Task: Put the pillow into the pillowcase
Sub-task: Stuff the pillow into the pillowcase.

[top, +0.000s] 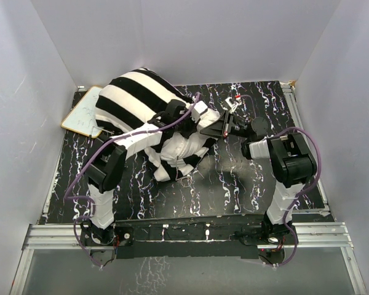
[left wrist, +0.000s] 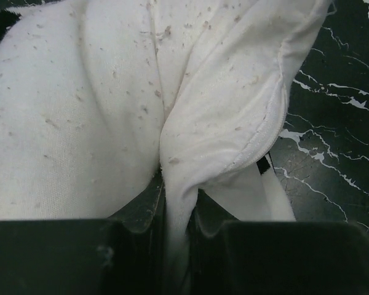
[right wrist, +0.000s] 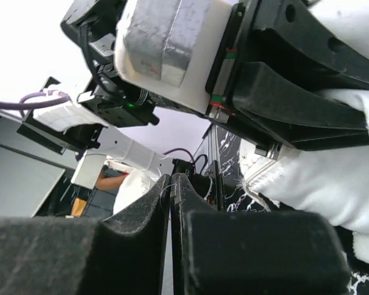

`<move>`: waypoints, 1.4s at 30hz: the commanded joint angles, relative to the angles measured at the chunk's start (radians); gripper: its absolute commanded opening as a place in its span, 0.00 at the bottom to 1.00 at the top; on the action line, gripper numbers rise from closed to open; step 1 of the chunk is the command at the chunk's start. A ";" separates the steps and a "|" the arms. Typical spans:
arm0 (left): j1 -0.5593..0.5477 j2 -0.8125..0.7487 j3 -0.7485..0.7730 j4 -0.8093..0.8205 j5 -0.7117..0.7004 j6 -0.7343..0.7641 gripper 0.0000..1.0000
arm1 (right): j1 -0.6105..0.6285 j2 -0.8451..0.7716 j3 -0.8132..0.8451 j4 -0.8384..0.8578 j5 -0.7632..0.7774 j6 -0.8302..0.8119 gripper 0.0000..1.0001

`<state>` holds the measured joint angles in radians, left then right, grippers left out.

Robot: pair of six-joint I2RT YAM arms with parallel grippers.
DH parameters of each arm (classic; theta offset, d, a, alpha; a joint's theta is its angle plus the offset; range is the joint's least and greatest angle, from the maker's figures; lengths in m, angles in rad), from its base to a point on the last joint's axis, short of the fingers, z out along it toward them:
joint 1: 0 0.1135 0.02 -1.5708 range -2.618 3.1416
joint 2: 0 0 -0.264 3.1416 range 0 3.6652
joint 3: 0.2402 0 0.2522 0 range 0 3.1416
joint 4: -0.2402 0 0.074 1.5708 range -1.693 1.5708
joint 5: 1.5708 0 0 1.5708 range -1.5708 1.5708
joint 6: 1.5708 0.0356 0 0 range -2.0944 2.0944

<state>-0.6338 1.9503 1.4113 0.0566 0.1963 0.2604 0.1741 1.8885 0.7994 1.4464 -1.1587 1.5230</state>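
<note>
Closest to me, the two arm bases sit on the metal rail at the near edge of the black marbled table (top: 246, 184), and both arms reach in toward the middle. From the left wrist's view, the left gripper (left wrist: 175, 200) has its jaws nearly together, pinching a fold of plain white cloth. That fold belongs to the pillow (left wrist: 80, 110), which fills most of that view; its seamed edge hangs to the right, and a small scrap of black and white shows just under it.

From above, the pillowcase (top: 132, 98) lies heaped over the far left part of the table, plump with the pillow inside. The pillow's white near end bulges out of the striped cloth at the table's centre, with some stripes bunched around it. A small whiteboard (top: 86, 114) lies at the far left, and the striped heap covers its right edge.

From the right wrist's view, the right gripper (right wrist: 172, 184) sits higher than the left one, beside the white cloth. Its foam pads are pressed flat together, and I can see nothing caught between them.
</note>
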 commanded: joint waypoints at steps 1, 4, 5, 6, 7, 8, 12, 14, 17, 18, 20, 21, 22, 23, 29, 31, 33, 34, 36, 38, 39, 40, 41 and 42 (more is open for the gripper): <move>0.102 -0.008 0.011 -0.032 -0.021 -0.029 0.00 | -0.016 0.015 0.028 0.238 -0.052 -0.035 0.08; 0.108 -0.028 0.032 -0.043 0.016 -0.035 0.00 | -0.026 -0.114 -0.031 -0.199 -0.054 -0.397 0.22; 0.108 -0.030 0.038 -0.051 0.032 -0.038 0.00 | -0.025 -0.209 -0.025 -0.539 0.016 -0.659 0.48; 0.109 -0.032 0.044 -0.059 0.047 -0.041 0.00 | -0.020 -0.277 0.005 -0.885 0.127 -0.946 0.68; 0.109 -0.033 0.049 -0.065 0.057 -0.044 0.00 | -0.011 -0.316 0.023 -1.064 0.215 -1.129 0.81; 0.108 -0.034 0.055 -0.072 0.067 -0.047 0.00 | -0.023 -0.321 0.022 -1.094 0.226 -1.167 0.84; 0.109 -0.059 0.068 -0.066 0.093 -0.061 0.00 | -0.098 -0.248 -0.072 -0.850 0.174 -0.853 0.86; 0.109 -0.067 0.102 -0.094 0.096 -0.061 0.00 | -0.102 -0.197 -0.107 -0.726 0.164 -0.710 0.86; 0.109 -0.090 0.138 -0.115 0.098 -0.062 0.00 | -0.087 -0.178 -0.120 -0.747 0.238 -0.614 0.87; 0.109 -0.098 0.149 -0.120 0.098 -0.061 0.00 | -0.071 -0.184 -0.122 -0.811 0.302 -0.592 0.90; 0.109 -0.108 0.172 -0.125 0.104 -0.063 0.00 | -0.033 -0.185 -0.128 -0.851 0.399 -0.558 0.91; 0.108 -0.111 0.183 -0.129 0.105 -0.063 0.00 | -0.019 -0.175 -0.132 -0.829 0.419 -0.526 0.91; 0.108 -0.111 0.197 -0.133 0.109 -0.065 0.00 | -0.011 -0.157 -0.137 -0.795 0.431 -0.485 0.91; 0.109 -0.110 0.208 -0.139 0.115 -0.069 0.00 | -0.004 -0.134 -0.141 -0.747 0.434 -0.446 0.91; 0.109 -0.114 0.248 -0.159 0.129 -0.077 0.00 | 0.041 0.004 -0.079 -0.735 0.473 -0.343 0.77; 0.108 -0.113 0.257 -0.167 0.129 -0.074 0.00 | 0.055 0.009 -0.080 -0.740 0.494 -0.340 0.70; 0.108 -0.112 0.264 -0.171 0.133 -0.073 0.00 | 0.060 0.014 -0.073 -0.726 0.509 -0.339 0.69; 0.109 -0.114 0.266 -0.172 0.138 -0.074 0.00 | 0.060 0.022 -0.065 -0.706 0.507 -0.329 0.69; 0.109 -0.115 0.265 -0.168 0.150 -0.085 0.00 | 0.060 0.042 -0.046 -0.647 0.506 -0.301 0.72; 0.109 -0.117 0.264 -0.166 0.162 -0.091 0.00 | 0.069 0.071 -0.019 -0.604 0.505 -0.270 0.74; 0.109 -0.119 0.264 -0.166 0.166 -0.095 0.00 | 0.076 0.084 -0.005 -0.589 0.507 -0.256 0.75; 0.108 -0.119 0.264 -0.165 0.168 -0.099 0.00 | 0.083 0.099 0.008 -0.580 0.511 -0.243 0.75; 0.109 -0.121 0.264 -0.167 0.172 -0.101 0.00 | 0.090 0.111 0.022 -0.571 0.517 -0.232 0.75; 0.108 -0.123 0.264 -0.167 0.175 -0.105 0.00 | 0.097 0.125 0.036 -0.564 0.525 -0.224 0.75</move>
<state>-0.5629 1.9278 1.6173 -0.1490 0.3786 0.1631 0.2485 1.9732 0.7639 0.7605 -0.6758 1.2358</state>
